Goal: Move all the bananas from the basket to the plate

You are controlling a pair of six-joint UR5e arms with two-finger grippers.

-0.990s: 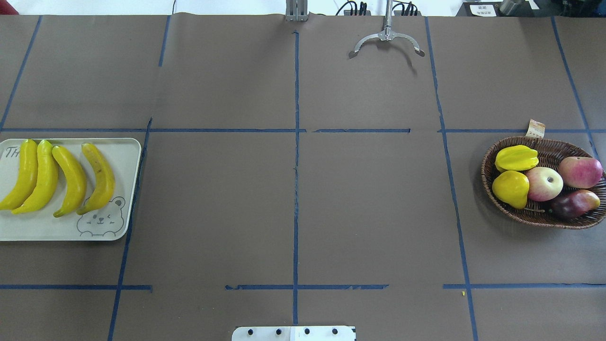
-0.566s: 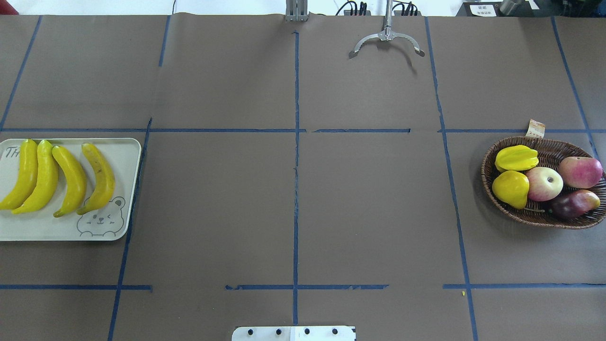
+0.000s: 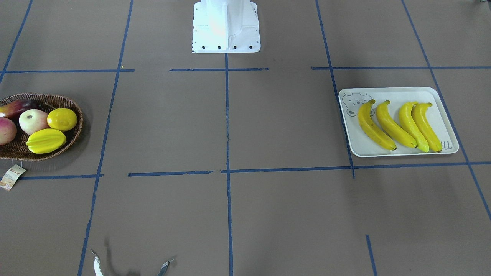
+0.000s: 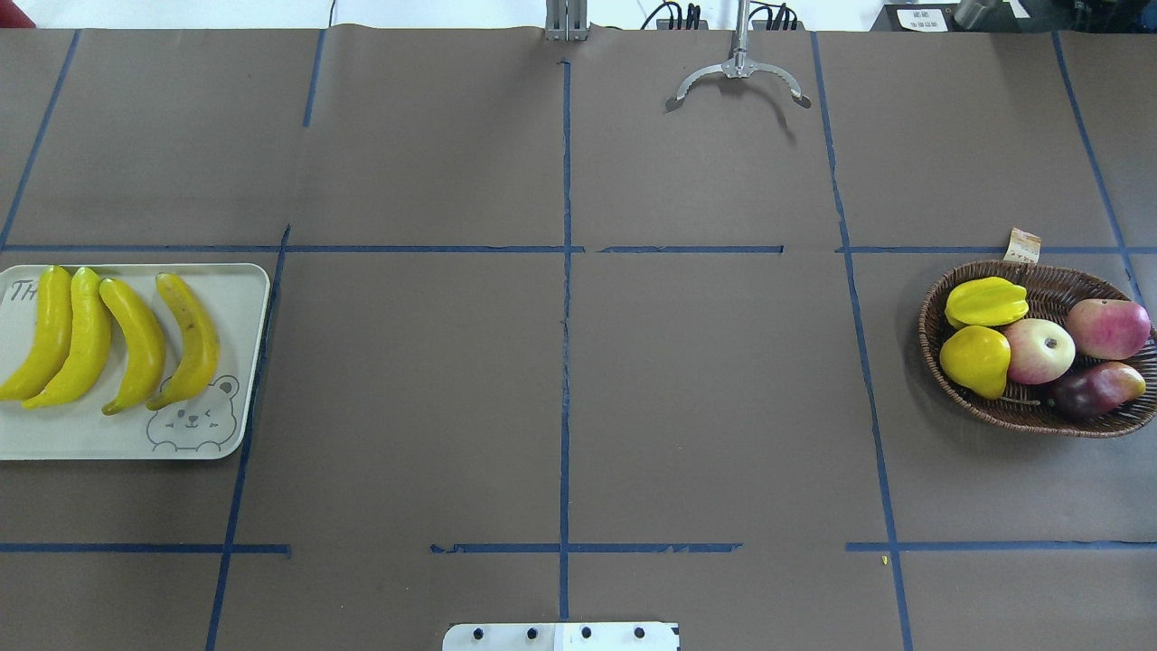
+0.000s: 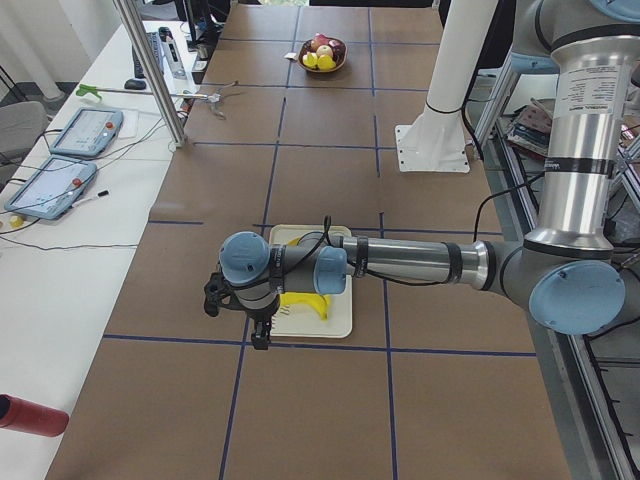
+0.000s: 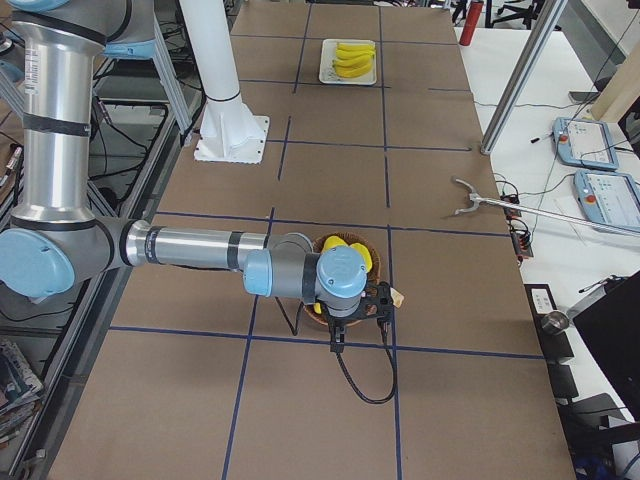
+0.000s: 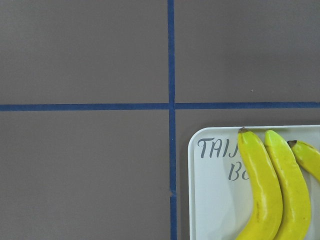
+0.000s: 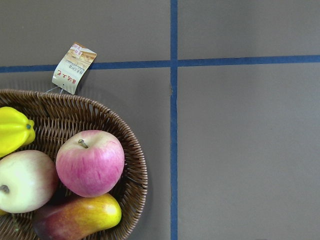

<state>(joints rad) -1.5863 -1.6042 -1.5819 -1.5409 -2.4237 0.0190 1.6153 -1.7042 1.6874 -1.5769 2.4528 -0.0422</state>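
Lying side by side, four glossy yellow bananas (image 4: pixel 140 344), white plate (image 4: pixel 90 434)

the left arm (image 5: pixel 400 262) stretches level over the brown table (image 5: pixel 300 420), its wrist above the white plate (image 5: pixel 340 322), hiding most of the bananas (image 5: pixel 305 303). the left gripper (image 5: pixel 260 338) points down; its opening is unclear. the basket (image 5: pixel 323 55) sits far off.

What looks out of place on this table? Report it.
Nothing stands out. The four bananas lie side by side on the plate; the basket sits upright holding only other fruit, and nothing has spilled.
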